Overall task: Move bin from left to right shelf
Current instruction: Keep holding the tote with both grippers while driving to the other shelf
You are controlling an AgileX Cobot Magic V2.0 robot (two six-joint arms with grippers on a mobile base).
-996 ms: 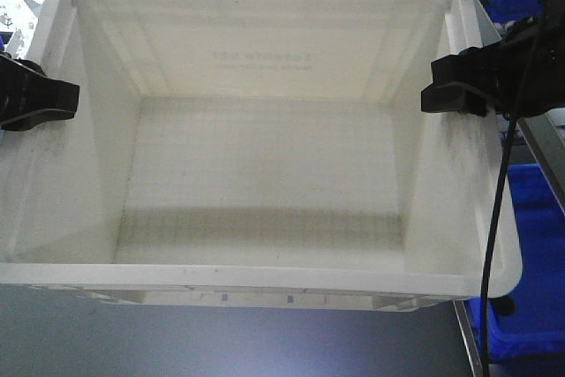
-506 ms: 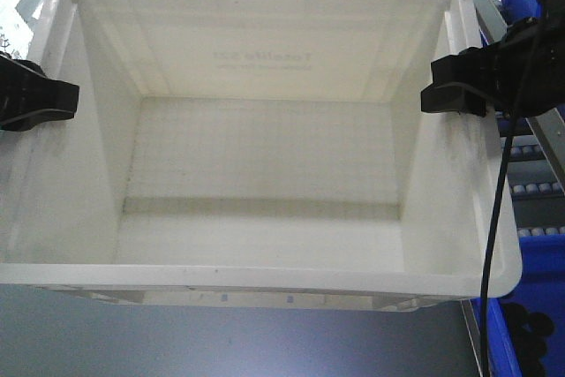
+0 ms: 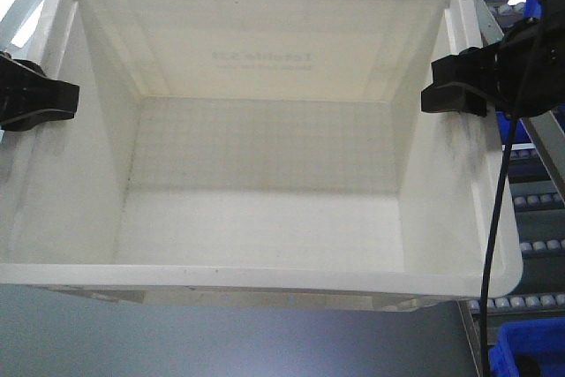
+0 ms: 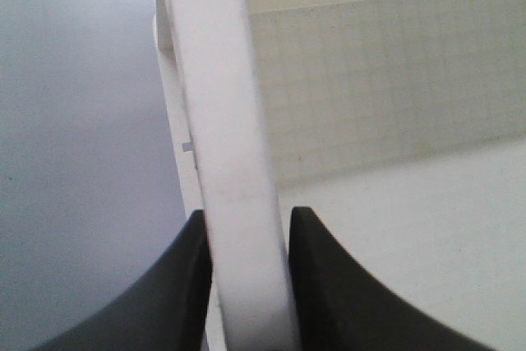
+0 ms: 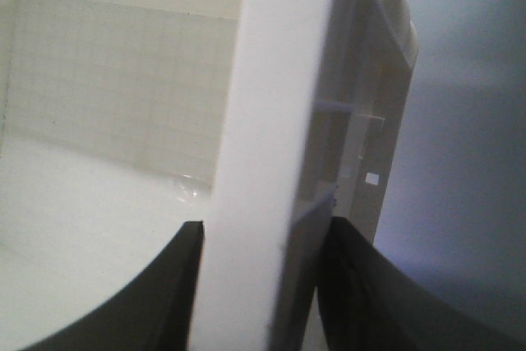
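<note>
At the left edge of the front view, the left gripper (image 3: 48, 99) is closed down to the width of the rim of the large white rectangular plastic bin (image 3: 265, 192); its wrist camera shows one black finger (image 4: 185, 293) against the outer face of the rolled edge and the other against the inner. The bin fills the middle of the view, empty, level and apparently held off any surface. On its right rim the right gripper (image 3: 455, 86) pinches the same way, with a thin black cable (image 3: 494, 218) hanging beside it. Beyond that lie a roller-track shelf (image 3: 534, 200) and a blue plastic bin (image 3: 521, 355). This looks like the carry step. Next, both arms should stay still while the base moves, keeping the bin level, then lower it onto the rollers before releasing.
</note>
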